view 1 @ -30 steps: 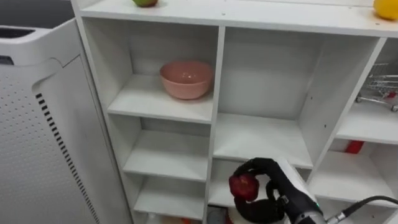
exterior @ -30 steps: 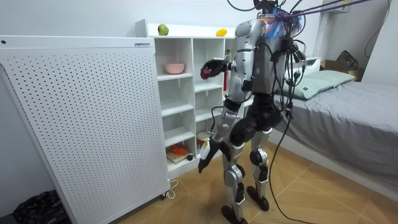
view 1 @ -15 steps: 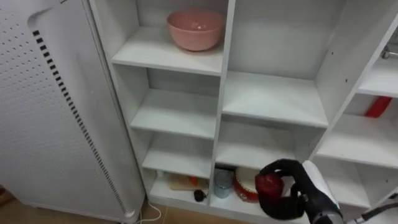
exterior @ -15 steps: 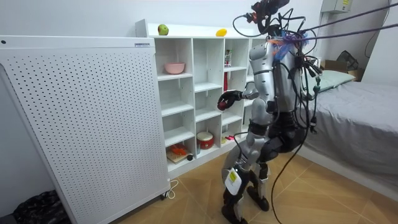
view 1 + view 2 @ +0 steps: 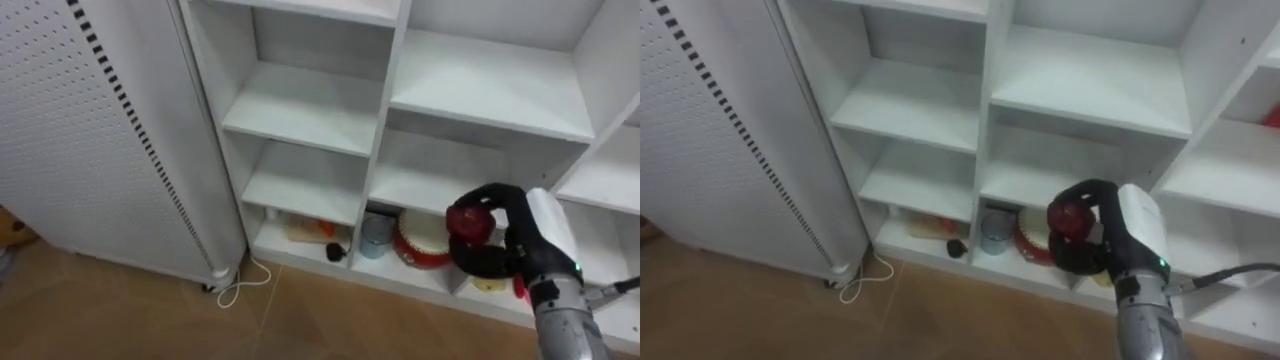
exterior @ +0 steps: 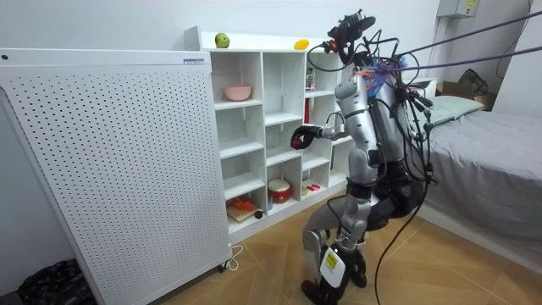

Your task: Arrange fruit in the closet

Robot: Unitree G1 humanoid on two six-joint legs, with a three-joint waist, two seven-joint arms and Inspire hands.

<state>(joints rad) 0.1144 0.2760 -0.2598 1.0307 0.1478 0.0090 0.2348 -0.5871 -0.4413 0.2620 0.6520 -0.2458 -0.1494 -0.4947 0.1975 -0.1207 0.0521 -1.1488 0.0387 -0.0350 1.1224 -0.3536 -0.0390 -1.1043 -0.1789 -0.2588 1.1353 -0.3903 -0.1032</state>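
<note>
At about mid-height before the white closet (image 5: 300, 105), the red apple (image 5: 467, 221) sits in the right hand (image 5: 505, 255), whose dark fingers are curled round it from behind and beneath. The apple lies on the closet side of the palm, toward the eye views' left of the hand, so the shelves are straight ahead of the fruit rather than behind the fingers. Being round, it has no long axis to line up.

Beyond and below the apple is the lowest middle compartment, where a red drum (image 5: 420, 238) and a grey cup (image 5: 376, 236) stand side by side. The shelf just above that compartment is bare, as are the two shelves to its left. My reading is that the coming move turns on height: forward at this level meets the middle shelves, while a bare board lies up and ahead.

The right hand is much the nearer to the closet. The left hand (image 6: 329, 264) hangs low by the bent knees in the room view, well apart from the shelves.

By count: one apple in hand; two more fruits on the closet's top, a green fruit (image 6: 222, 40) and a yellow fruit (image 6: 301, 44); one pink bowl (image 6: 238, 91) on an upper shelf; one drum and one cup in the lowest middle compartment, and one flat board (image 5: 305, 231) in the bottom left compartment. A perforated white panel (image 5: 80, 130) stands against the closet's left side.
</note>
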